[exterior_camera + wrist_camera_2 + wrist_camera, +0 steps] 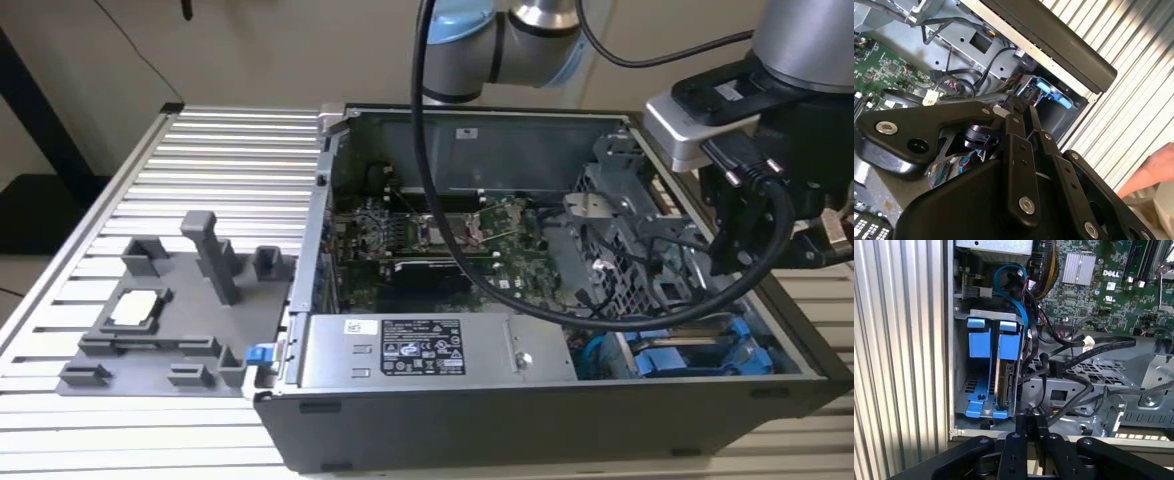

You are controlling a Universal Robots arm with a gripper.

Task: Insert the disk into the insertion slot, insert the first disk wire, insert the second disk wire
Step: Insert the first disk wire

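First wrist view: looking down on the disk [1005, 382], seen as a narrow silver-grey edge capped by a bright blue plastic carrier. Seated in the insertion slot [961, 365], a grey sheet-metal bay with blue fittings at a corner of the computer case [950, 340], in the compartment farther from the case wall. Standing on edge, thin side towards the camera, visible long side parallel to that wall. Whether the longer axis goes down into the bay: impossible to tell. Looping over the carrier, a blue cable [1016, 295]; trailing close by, black cables [1074, 390]. Poised over the drive cage just beside the slot, the gripper [1032, 414], fingers drawn nearly together with a mere slit between. Whether anything is nipped there: impossible to tell.

Second wrist view: black linkages narrowing to the closed-up tips, aimed towards the blue carrier corner just beyond. Green motherboard [884, 65] on one side, and a person's hand [1159, 167] over the slatted table [1134, 100].

Exterior view: the arm [801, 40] reaching down from the top edge, wrist bent over the exterior view's right end of the case, above the slot at the near right corner. Along the near wall, to the exterior view's left of the slot, the grey power supply [414, 350]. On the table at the exterior view's left, a grey fixture tray [160, 320].
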